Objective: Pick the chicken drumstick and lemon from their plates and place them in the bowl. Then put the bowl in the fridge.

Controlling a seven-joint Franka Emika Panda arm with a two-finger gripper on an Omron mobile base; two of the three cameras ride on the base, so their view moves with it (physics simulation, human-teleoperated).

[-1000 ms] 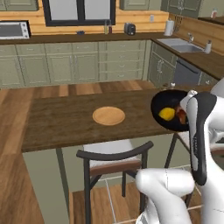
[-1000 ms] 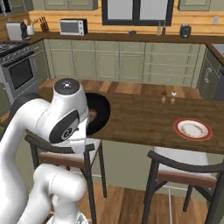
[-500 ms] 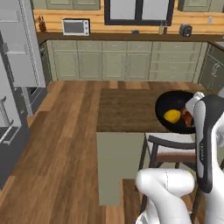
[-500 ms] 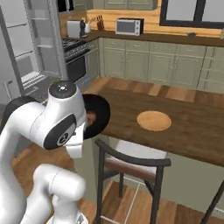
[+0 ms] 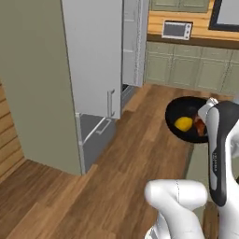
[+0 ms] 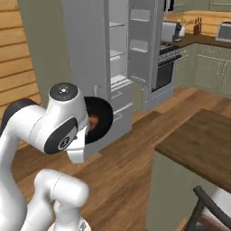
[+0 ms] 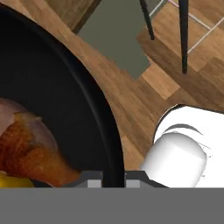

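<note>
Black and glossy, the bowl (image 5: 186, 125) is hanging in the air above the wooden floor (image 5: 116, 172), carried by the white arm (image 5: 223, 154) with nothing beneath it. The tool (image 7: 113, 178) is sitting clamped together on the bowl's rim, one finger inside the wall and one outside, as the hand view shows along its lower edge. The lemon (image 5: 183, 123) is lying inside the bowl toward its middle, and the chicken drumstick (image 5: 200, 127) is lying right beside it, on the side nearer the arm; in the hand view the drumstick's reddish-brown skin is resting on the bowl's dark floor close to the gripped rim.

The fridge (image 5: 93, 70) is standing ahead and to the left, tall and grey, with an upper door swung open and pale shelves showing in the right base view. The bowl is well apart from it. A desk (image 6: 198, 144) with a dark wood top is standing off to the right.
</note>
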